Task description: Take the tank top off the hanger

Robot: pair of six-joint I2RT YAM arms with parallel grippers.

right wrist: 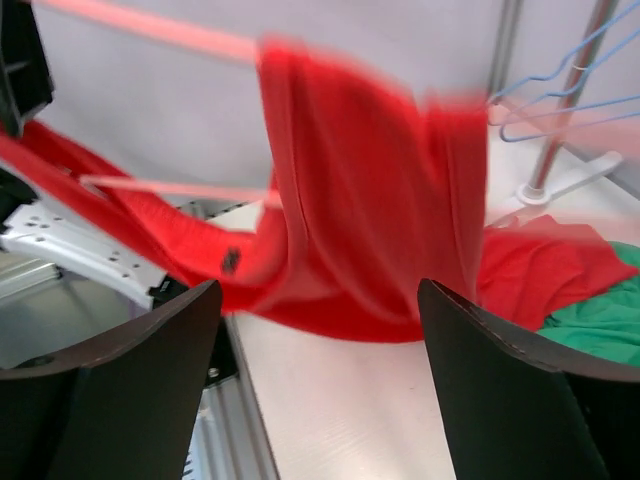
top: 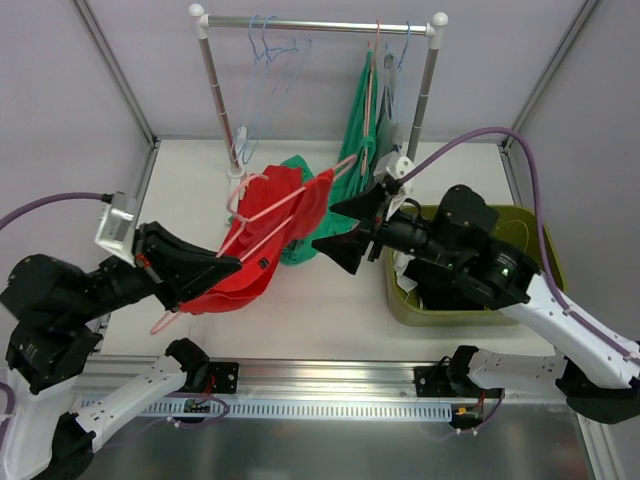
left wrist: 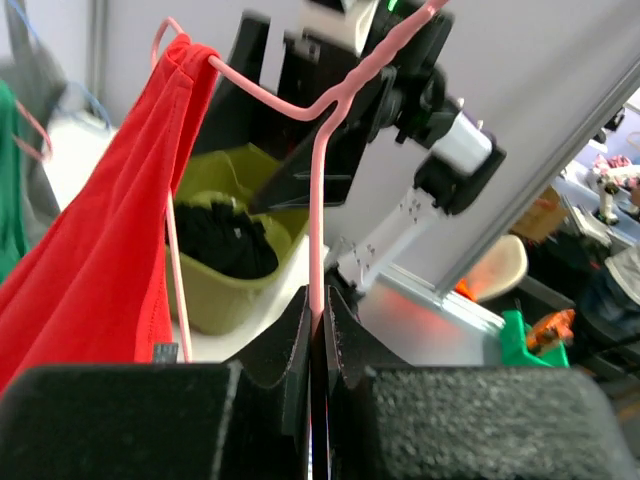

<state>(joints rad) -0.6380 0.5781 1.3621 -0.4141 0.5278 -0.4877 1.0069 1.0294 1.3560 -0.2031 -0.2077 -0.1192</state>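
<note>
- Left gripper is pinching the pink hanger by its wire. The left wrist view shows the fingers pressed together on it, holding the hanger up off the table.
- Red tank top is hanging on that hanger, mid-air between the two arms. One strap is looping over the hanger shoulder in the left wrist view. The body is sagging down beside the left gripper, low over the table.
- So removal is not done yet. No part of the shirt is reading as clearly slid off, though the hanger's far tip is looking bare from the top view.
- A green garment is lying on the table under and behind the red one. I can't tell whether they are touching.
- Right gripper is sitting spread, with nothing between the fingers. It is pointing at the red fabric and is just beside it, not on it. The right wrist view is blurry, but the cloth is filling the gap ahead of the fingers.
- Green bin is sitting at the right with dark clothing inside. That is likely the drop spot, but it's a guess.
- My read is that this is an early stage: the hanger is secured and the shirt is not gripped. What's left is grabbing the fabric with the right gripper, pulling the straps off the hanger ends, and getting the shirt clear.
</note>
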